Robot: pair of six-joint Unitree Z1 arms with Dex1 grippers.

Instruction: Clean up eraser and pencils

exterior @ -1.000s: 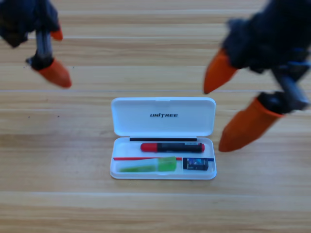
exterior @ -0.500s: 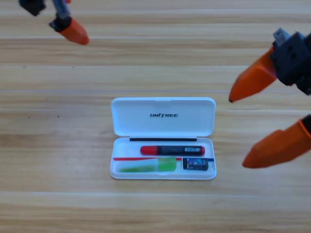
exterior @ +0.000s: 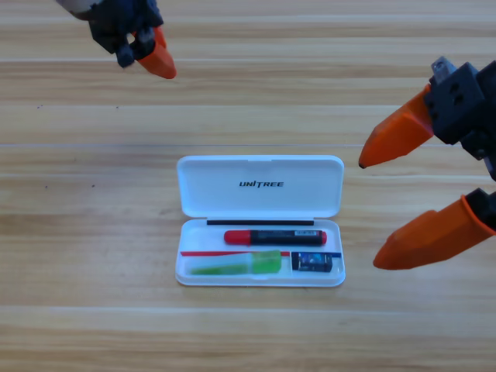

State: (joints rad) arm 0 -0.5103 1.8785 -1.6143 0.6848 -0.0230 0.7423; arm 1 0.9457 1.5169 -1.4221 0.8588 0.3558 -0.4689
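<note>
The white case lies open in the middle of the table, its lid folded back. In its tray, the red-and-dark pencil lies along the back. The light green pencil lies at the front left. The small dark blue eraser sits at the front right. My right gripper hovers to the right of the case, open, with nothing between its orange jaws. Up in the top left corner, far from the case, is my left gripper.
Bare wooden table surrounds the case on all sides. The right gripper's lower jaw reaches close to the case's right end. A thin red-and-blue stick also lies in the tray.
The left gripper has moved to the top edge and slid right. The right gripper has drawn back from the case towards the right edge, still open. The case's contents have not moved.
</note>
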